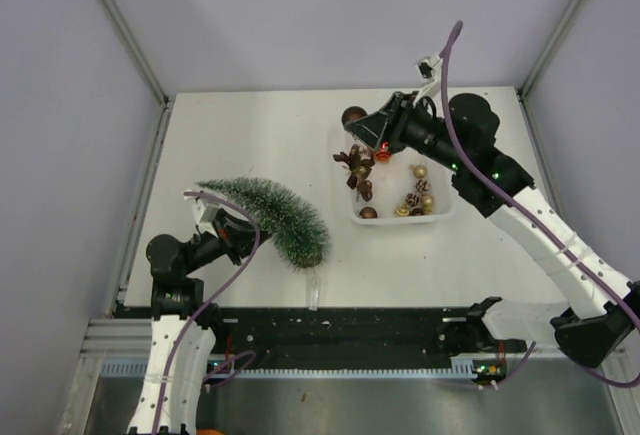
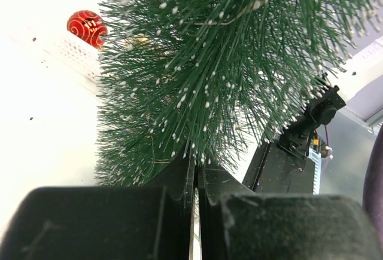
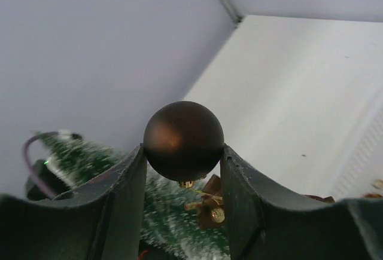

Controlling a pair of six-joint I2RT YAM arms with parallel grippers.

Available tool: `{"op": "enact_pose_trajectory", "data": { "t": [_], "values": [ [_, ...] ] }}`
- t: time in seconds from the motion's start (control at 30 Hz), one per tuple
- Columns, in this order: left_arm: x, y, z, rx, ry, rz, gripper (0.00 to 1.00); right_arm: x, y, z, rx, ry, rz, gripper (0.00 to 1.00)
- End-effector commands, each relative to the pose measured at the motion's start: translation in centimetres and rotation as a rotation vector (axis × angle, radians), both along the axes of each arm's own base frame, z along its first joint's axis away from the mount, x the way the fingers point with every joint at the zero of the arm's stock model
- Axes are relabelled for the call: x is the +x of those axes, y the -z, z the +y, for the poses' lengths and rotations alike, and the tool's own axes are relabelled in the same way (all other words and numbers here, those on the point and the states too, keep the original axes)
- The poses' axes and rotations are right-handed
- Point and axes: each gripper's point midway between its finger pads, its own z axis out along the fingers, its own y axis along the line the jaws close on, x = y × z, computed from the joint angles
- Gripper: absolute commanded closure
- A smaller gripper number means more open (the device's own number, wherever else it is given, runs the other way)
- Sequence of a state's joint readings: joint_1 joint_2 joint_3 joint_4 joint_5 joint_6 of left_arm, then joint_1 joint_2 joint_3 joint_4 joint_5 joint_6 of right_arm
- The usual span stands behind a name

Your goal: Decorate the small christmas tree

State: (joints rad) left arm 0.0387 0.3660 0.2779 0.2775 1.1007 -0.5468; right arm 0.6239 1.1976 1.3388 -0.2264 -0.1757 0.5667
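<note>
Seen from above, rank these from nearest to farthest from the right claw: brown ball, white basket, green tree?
1. brown ball, held in the right gripper.
2. white basket, just beside it, toward the arms' bases.
3. small christmas tree, far over on the left side.

We see a white table [image 1: 260,135] enclosed by pale lilac walls [image 1: 300,15]. Right of centre sits a white perforated bin [image 1: 400,218], filled with ornaments. Gold baubles [image 1: 420,171] lie towards its right side, a dark bauble [image 1: 368,212] rests in its near left corner, and brown star-shaped pieces [image 1: 352,162] dangle in the air above its left rim. From the left wrist view we also spot a red bauble [image 2: 87,28] with gold swirls in the bin. A matte brown bauble [image 3: 184,140] is raised off the table above the bin's far left corner, its gold cap pointing down.
</note>
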Motion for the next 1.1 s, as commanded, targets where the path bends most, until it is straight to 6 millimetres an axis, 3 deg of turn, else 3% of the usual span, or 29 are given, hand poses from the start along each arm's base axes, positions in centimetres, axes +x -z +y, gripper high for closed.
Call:
{"op": "enact_pose_trajectory", "data": {
  "t": [0.0, 0.2, 0.33, 0.43, 0.67, 0.83, 1.07],
  "values": [
    [0.8, -1.7, 0.4, -0.013, -0.053, -0.095, 1.0, -6.4, -7.6, 3.6, 0.174, -0.336, -0.135, 0.74],
    [2.0, -2.0, 0.5, -0.033, -0.079, -0.106, 1.0, -12.3, -12.6, 6.8, 0.256, -0.569, -0.206, 0.73],
    [2.1, -1.5, 0.3, -0.034, -0.079, -0.097, 1.0, -14.4, -14.2, 8.2, 0.283, -0.659, -0.228, 0.73],
    [2.1, -1.4, 0.3, -0.034, -0.083, -0.1, 1.0, -14.7, -14.5, 9.0, 0.303, -0.703, -0.224, 0.73],
    [1.4, -1.2, 0.1, -0.039, -0.059, -0.1, 1.0, -12.9, -10.1, 13.0, 0.333, -0.775, -0.088, 0.73],
    [0.8, -1.3, -0.2, -0.037, -0.026, -0.111, 1.0, -11.2, -8.3, 16.2, 0.323, -0.792, -0.054, 0.74],
    [-0.1, -1.5, -0.5, -0.033, 0.019, -0.128, 1.0, -8.8, -4.8, 18.5, 0.285, -0.744, -0.003, 0.74]
  ]
}}
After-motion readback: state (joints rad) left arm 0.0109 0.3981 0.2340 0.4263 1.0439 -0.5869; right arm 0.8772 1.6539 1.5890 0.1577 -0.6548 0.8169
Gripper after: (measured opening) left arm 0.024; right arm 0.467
